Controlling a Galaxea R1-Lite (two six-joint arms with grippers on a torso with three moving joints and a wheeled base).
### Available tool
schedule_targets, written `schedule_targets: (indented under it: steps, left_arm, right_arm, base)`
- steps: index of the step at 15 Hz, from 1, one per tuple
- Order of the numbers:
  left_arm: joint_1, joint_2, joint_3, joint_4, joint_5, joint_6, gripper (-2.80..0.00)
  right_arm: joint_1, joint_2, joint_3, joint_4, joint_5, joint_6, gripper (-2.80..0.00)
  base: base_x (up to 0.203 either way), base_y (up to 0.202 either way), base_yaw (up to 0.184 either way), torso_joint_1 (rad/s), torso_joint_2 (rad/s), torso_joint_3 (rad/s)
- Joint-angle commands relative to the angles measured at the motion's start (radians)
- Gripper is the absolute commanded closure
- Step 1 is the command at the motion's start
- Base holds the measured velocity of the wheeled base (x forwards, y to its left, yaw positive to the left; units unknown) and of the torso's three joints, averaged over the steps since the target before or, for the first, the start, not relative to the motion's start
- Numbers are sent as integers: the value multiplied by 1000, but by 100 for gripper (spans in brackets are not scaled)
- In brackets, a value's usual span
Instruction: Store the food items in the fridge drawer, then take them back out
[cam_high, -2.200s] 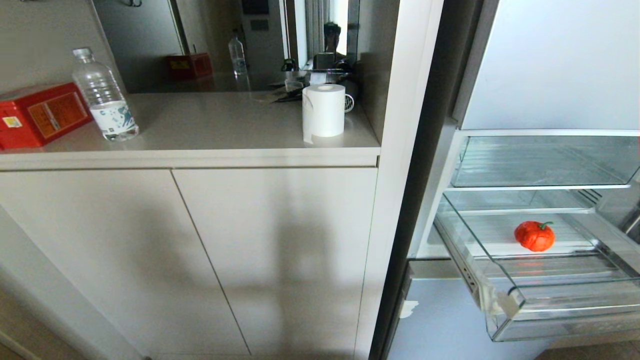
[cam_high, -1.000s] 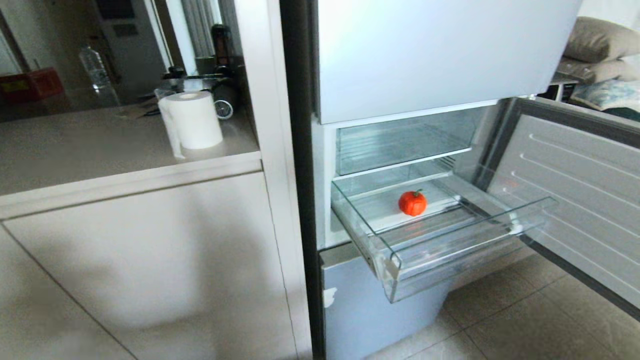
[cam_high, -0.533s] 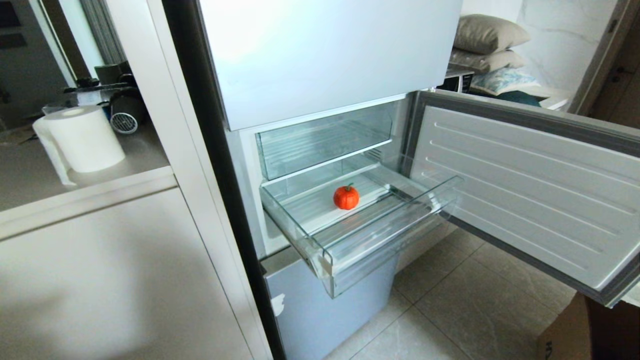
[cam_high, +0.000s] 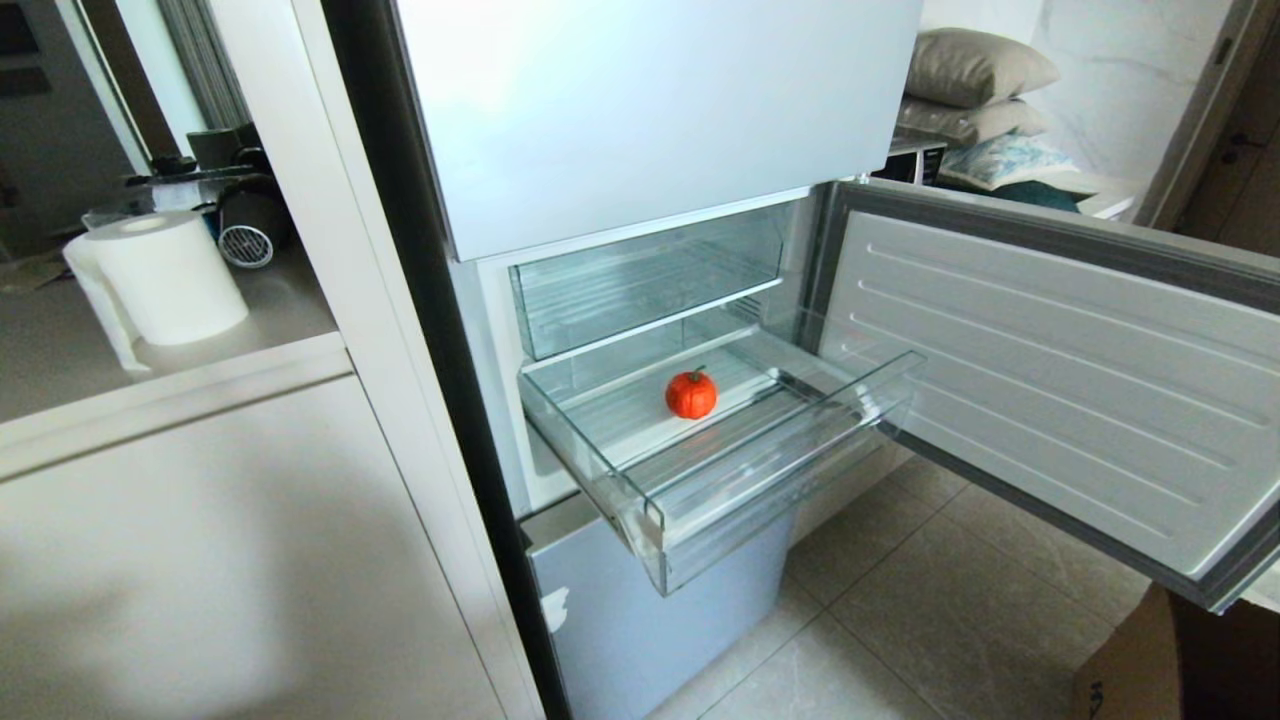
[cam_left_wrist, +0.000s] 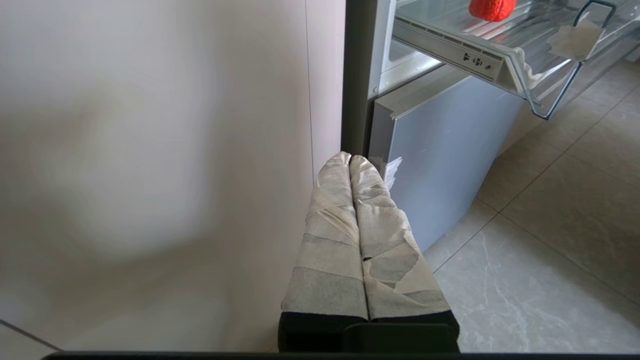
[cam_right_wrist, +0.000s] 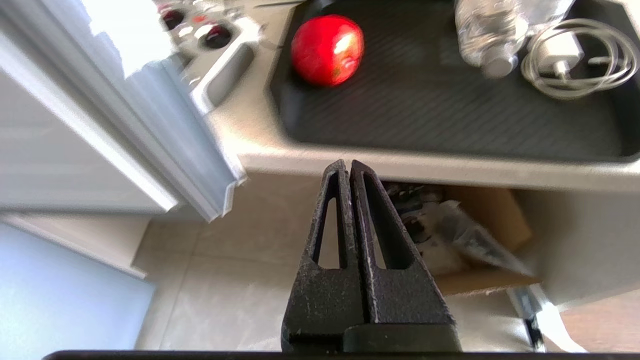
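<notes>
While the fridge drawer (cam_high: 700, 470) stands pulled out at mid-frame of my head view, I list as follows.

Item: orange food piece (cam_high: 691, 394), small and pumpkin-shaped with a green stem, resting on the ribbed floor of the drawer, near its middle, touching no wall. It also shows at the top edge of my left wrist view (cam_left_wrist: 492, 7).

Item: red food piece (cam_right_wrist: 327, 49), round and glossy, lying on a dark tray (cam_right_wrist: 425, 110) in the upper part of my right wrist view, outside the fridge. The tray sits on a bench (cam_right_wrist: 400, 165).

Item: clear plastic bottle (cam_right_wrist: 487, 35) and a coiled white charger cable (cam_right_wrist: 575, 60), both on the same tray, upper right of that view, well apart from the red piece.

Item: beige tape scrap (cam_left_wrist: 572, 40) on the drawer's front corner.

Item: clear bin (cam_high: 650, 280), directly above the drawer.

Item: open fridge door (cam_high: 1050, 380), swung out across the right of the head view.

Item: paper roll (cam_high: 160, 280), upright on the bench (cam_high: 200, 390) at left of the head view.

Item: my left gripper (cam_left_wrist: 350, 160), tape-wrapped, fingers pressed together on nothing, low beside the pale cabinet (cam_left_wrist: 150, 150) and near the lower fridge door (cam_left_wrist: 440, 150).

Item: my right gripper (cam_right_wrist: 346, 165), black, fingers pressed together on nothing, hanging over tiled floor (cam_right_wrist: 240, 300) below the bench edge, apart from the red piece.
</notes>
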Motion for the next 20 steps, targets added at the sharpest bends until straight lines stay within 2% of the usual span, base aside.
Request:
schedule_targets:
  steps: [1,4,6,8,10,13,17,18,20]
  left_arm:
    - [0,1,0,0,0,0,0]
    - [0,0,0,0,0,0,0]
    - [0,0,0,0,0,0,0]
    - [0,0,0,0,0,0,0]
    - [0,0,0,0,0,0,0]
    - [0,0,0,0,0,0,0]
    - [0,0,0,0,0,0,0]
    - [0,0,0,0,0,0,0]
    - [0,0,0,0,0,0,0]
  right_arm:
    - [0,189,-95,-37,3,-2,0]
    - [1,341,-226,-46,20,-14,0]
    - [8,425,-307,-44,65,-31,0]
    - [46,507,-371,-39,96,-43,0]
    - [113,584,-426,-37,89,-53,0]
    - [230,687,-483,-39,-53,-56,0]
    - [287,733,-575,-38,-165,-53,0]
    - [290,736,-594,-38,-192,-55,-280]
    - [297,737,-628,-38,-216,-55,-280]
  base:
    - [0,0,0,0,0,0]
    - [0,0,0,0,0,0]
    - [0,0,0,0,0,0]
    - [0,0,0,0,0,0]
    - [0,0,0,0,0,0]
    - [0,0,0,0,0,0]
    - [0,0,0,0,0,0]
    - [0,0,0,0,0,0]
    - [0,0,0,0,0,0]
